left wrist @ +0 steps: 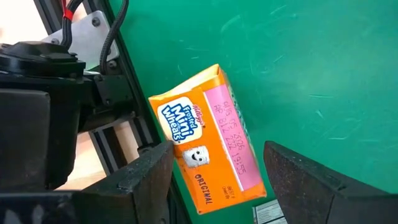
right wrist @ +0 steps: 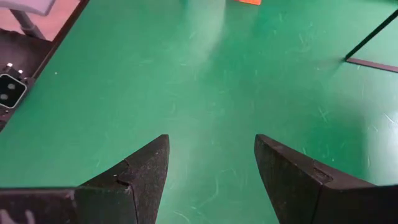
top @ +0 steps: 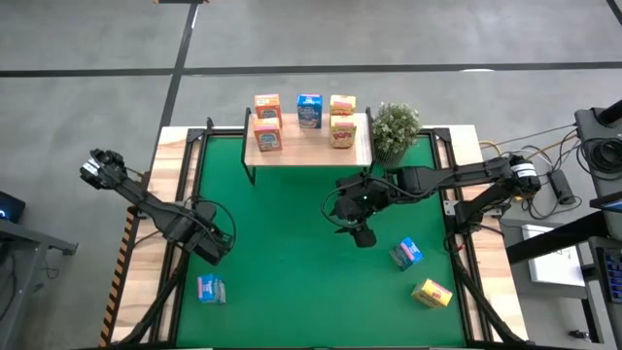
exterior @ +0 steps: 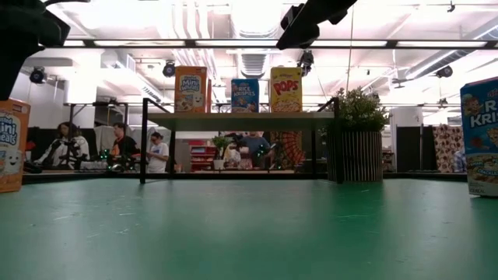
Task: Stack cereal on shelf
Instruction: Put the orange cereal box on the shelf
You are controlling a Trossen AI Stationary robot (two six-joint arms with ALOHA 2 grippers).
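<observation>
The left pincer (top: pixel 212 245) hangs over the left side of the green surface (top: pixel 292 282), its fingers (left wrist: pixel 143 177) spread wide and gripping nothing; in its wrist view an orange-pink cereal box (left wrist: pixel 208 146) stands upright on the mat right between and just beyond the two fingers. From above, that box (top: pixel 211 289) is hidden under the left pincer, so the left arm is by far the nearer one to it. The box's long axis runs at a slant to the line between the fingers, so I judge the wrist needs a turn before closing across the narrow width. The right pincer (top: pixel 362 233) hovers near the middle of the mat, also spread wide and empty, with only bare green under it in its own view. A blue box (top: pixel 406 254) lies just to its right and toward the front, and a yellow box (top: pixel 431 293) farther out near the front right corner; both belong to the right arm's side. The shelf (top: pixel 309 146) stands at the back edge, already carrying five boxes that I can count from above: two orange-pink on its left, one blue in the middle, two yellow on its right. A potted plant (top: pixel 395 131) stands just beside its right end.
</observation>
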